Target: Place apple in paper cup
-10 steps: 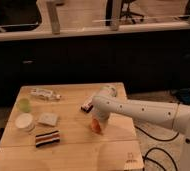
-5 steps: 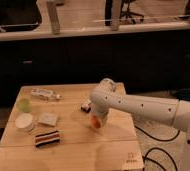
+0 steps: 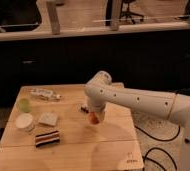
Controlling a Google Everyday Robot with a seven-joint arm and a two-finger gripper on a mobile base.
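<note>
One apple shows, small, round and red-orange, sitting in the claw, which is clamped on it at the lower end of a smooth white arm reaching in from the right, over the middle of the desk. The desk is a single pale wooden top with visible plank seams. Two cups stand near its left edge, well apart from the apple: the paper cup — short, wide, white and round — and behind it a smaller light-green cup. Just right of the paper cup lies one flat whitish square packet, and in front of that one block with dark and light stripes. One long, clear, shiny wrapped item lies toward the back left. One small dark object sits just beside the claw — its shape is too blurred to tell.
</note>
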